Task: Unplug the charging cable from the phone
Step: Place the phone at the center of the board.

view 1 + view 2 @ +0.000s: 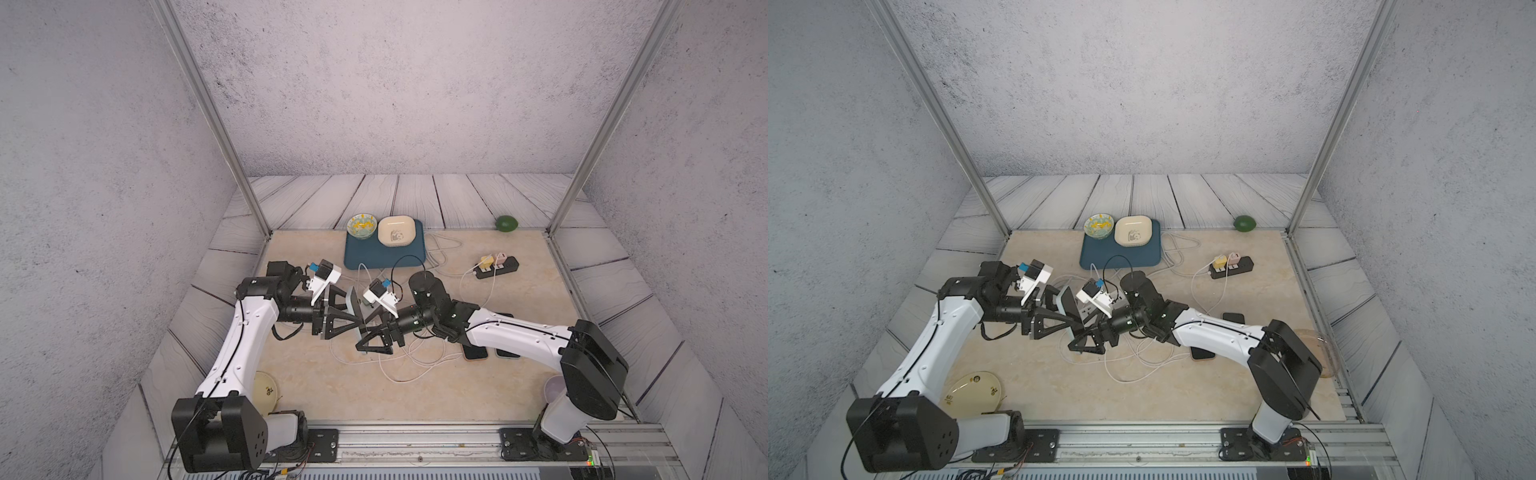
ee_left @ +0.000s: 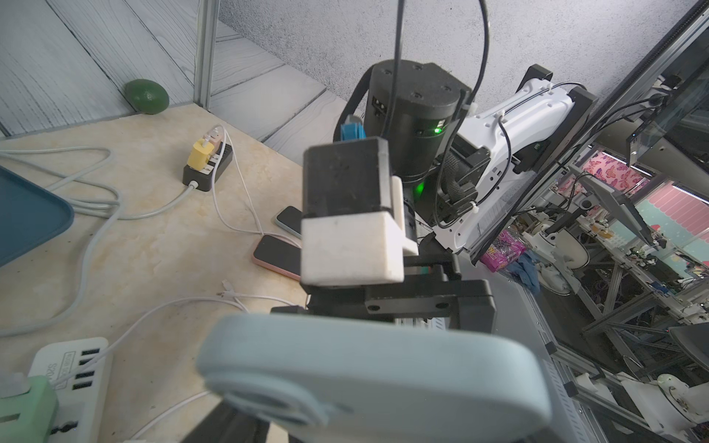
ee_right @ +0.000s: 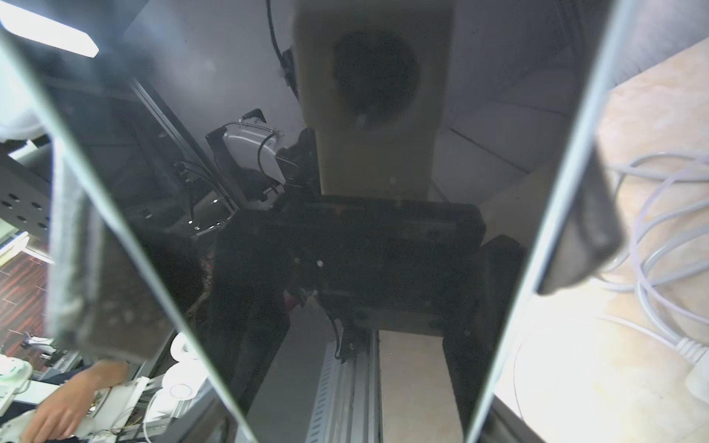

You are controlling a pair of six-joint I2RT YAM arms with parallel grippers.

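Note:
A phone in a pale blue-grey case (image 1: 354,301) (image 1: 1065,305) stands on edge above the table, between the two arms. My left gripper (image 1: 353,311) is shut on it, and the case back (image 2: 383,376) fills the near part of the left wrist view. My right gripper (image 1: 361,328) straddles the same phone from the opposite side. In the right wrist view the dark screen (image 3: 345,268) lies between the fingers (image 3: 76,249), which rest against its two long edges. White charging cables (image 1: 399,376) loop on the table below. The phone's port end is hidden.
Two more phones (image 1: 476,352) lie under the right arm. A black power strip with chargers (image 1: 496,266) sits at the right, a blue tray (image 1: 384,259) with two bowls behind. A white power strip (image 2: 69,368) lies below the grippers, with loose cable ends (image 2: 226,287) nearby. A yellow plate (image 1: 266,388) lies front left.

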